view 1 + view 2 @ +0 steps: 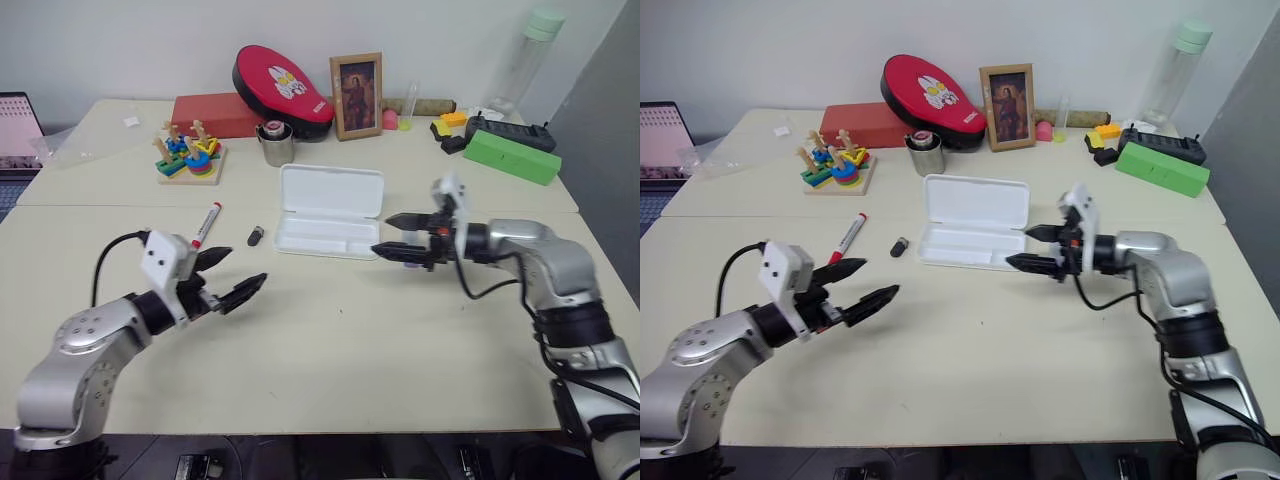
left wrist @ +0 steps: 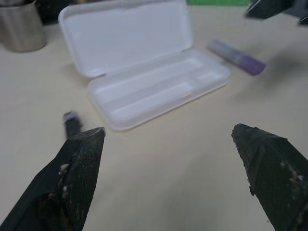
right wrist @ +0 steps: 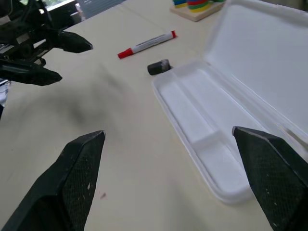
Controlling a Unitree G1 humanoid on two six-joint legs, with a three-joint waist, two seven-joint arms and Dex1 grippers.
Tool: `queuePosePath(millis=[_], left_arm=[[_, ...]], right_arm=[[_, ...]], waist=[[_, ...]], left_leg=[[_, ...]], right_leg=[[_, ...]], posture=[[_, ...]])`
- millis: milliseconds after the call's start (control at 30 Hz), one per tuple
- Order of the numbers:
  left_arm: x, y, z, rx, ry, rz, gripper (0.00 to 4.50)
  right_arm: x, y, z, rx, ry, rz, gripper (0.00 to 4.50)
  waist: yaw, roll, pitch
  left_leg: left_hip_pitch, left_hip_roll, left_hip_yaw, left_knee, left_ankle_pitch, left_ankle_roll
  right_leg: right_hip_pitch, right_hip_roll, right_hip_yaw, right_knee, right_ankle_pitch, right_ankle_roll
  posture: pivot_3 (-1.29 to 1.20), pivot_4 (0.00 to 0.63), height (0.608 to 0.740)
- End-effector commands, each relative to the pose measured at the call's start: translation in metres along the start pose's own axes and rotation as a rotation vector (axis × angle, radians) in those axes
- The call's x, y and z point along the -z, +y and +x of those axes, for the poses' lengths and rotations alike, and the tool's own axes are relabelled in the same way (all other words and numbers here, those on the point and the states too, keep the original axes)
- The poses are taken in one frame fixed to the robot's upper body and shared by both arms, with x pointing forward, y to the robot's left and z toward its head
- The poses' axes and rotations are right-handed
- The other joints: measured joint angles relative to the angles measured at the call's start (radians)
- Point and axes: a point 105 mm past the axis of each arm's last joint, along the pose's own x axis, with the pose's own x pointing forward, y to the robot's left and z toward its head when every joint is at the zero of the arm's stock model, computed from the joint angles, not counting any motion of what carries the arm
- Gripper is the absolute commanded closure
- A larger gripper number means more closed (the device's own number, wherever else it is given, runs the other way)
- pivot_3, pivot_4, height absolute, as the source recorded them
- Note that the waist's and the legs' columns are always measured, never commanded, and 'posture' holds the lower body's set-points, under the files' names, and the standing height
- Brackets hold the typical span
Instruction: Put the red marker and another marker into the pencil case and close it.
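The white pencil case (image 1: 328, 212) lies open mid-surface, tray empty. The red marker (image 1: 205, 224) rests left of it, with a small black capsule (image 1: 256, 236) between. The lilac marker (image 2: 236, 57) lies just beside the case's right end. The left gripper (image 1: 232, 276) and right gripper (image 1: 392, 237) both hover with fingers spread, holding nothing.

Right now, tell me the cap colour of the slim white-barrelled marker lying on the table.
Red; the slim white-barrelled marker has a red cap and red tail, clearest in the right wrist view.
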Motion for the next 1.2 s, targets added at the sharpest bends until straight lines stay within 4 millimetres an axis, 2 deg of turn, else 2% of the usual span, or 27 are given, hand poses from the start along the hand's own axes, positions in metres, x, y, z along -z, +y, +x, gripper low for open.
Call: queuePosePath(millis=[33,167,300,433,467,500,667,867,933,1067,1200], left_arm=[[-0.016,-0.017,0.014,0.046,-0.078,0.016,0.0],[-0.027,-0.029,0.026,0.075,-0.138,0.011,0.0],[-0.033,-0.036,0.036,0.087,-0.175,0.009,0.0],[-0.038,-0.042,0.043,0.096,-0.199,0.013,0.0],[-0.039,-0.043,0.045,0.096,-0.206,0.012,0.0],[-0.04,-0.043,0.047,0.095,-0.211,0.012,0.0],[-0.041,-0.041,0.048,0.083,-0.222,0.011,0.0],[-0.042,-0.039,0.05,0.081,-0.224,0.013,0.0],[-0.043,-0.038,0.05,0.08,-0.227,0.014,0.0],[-0.04,-0.04,0.049,0.094,-0.21,0.008,0.0],[-0.034,-0.036,0.038,0.076,-0.179,0.008,0.0]], right_arm=[[0.001,-0.005,0.026,-0.039,0.07,-0.074,0.07],[0.023,-0.013,0.047,-0.057,0.205,-0.112,0.07],[0.04,-0.016,0.057,-0.083,0.304,-0.139,0.07],[0.045,-0.022,0.062,-0.064,0.355,-0.165,0.71],[0.044,-0.022,0.064,-0.064,0.351,-0.17,1.05],[0.043,-0.023,0.065,-0.063,0.347,-0.176,1.1],[0.04,-0.026,0.066,-0.051,0.333,-0.187,2.58],[0.039,-0.029,0.066,-0.032,0.32,-0.189,4.11],[0.039,-0.029,0.067,-0.034,0.318,-0.189,4.45],[0.037,-0.028,0.068,-0.037,0.299,-0.194,4.45],[0.025,-0.012,0.065,-0.124,0.234,-0.262,4.45]], waist=[[0.001,0.0,0.0],[0.0,0.0,0.0],[0.003,0.0,0.0],[0.0,0.0,0.0],[0.0,0.0,0.0],[0.0,0.0,0.0],[-0.001,0.0,0.0],[-0.001,0.0,0.0],[-0.001,0.0,0.0],[-0.002,0.0,0.0],[-0.003,0.0,0.0]], left_leg=[[0.0,0.0,0.0,0.0,0.0,0.0],[0.0,0.0,-0.002,0.001,0.0,0.0],[0.0,0.0,-0.005,0.001,0.0,0.0],[0.0,-0.001,-0.007,0.001,0.0,0.0],[0.0,-0.001,-0.008,0.001,0.0,0.0],[0.001,-0.001,-0.008,0.002,0.0,0.0],[0.001,-0.001,-0.009,0.003,0.0,0.0],[0.001,-0.001,-0.009,0.003,0.0,0.0],[0.001,-0.001,-0.009,0.003,0.0,0.0],[0.002,-0.001,-0.009,0.003,0.0,0.0],[0.002,-0.001,-0.009,0.003,0.0,0.0]], right_leg=[[0.0,0.0,0.0,0.0,0.0,0.0],[0.001,0.0,-0.002,0.0,0.001,0.0],[0.003,0.0,-0.004,0.0,0.001,-0.001],[0.003,0.0,-0.005,0.001,0.001,-0.001],[0.003,0.0,-0.006,0.002,0.001,-0.001],[0.004,0.001,-0.006,0.003,0.001,-0.001],[0.004,0.001,-0.006,0.006,0.001,-0.001],[0.004,0.001,-0.007,0.007,0.001,-0.001],[0.004,0.001,-0.007,0.007,0.001,-0.001],[0.004,0.001,-0.006,0.008,0.001,-0.001],[0.003,0.001,-0.007,0.008,0.001,-0.001]], posture=[[0.0,0.15,0.74],[0.0,0.15,0.74],[0.0,0.15,0.74],[0.0,0.15,0.74],[0.0,0.15,0.74],[0.0,0.15,0.74],[0.0,0.15,0.74],[0.0,0.15,0.74],[0.0,0.15,0.74],[0.0,0.15,0.74],[0.0,0.15,0.74]])
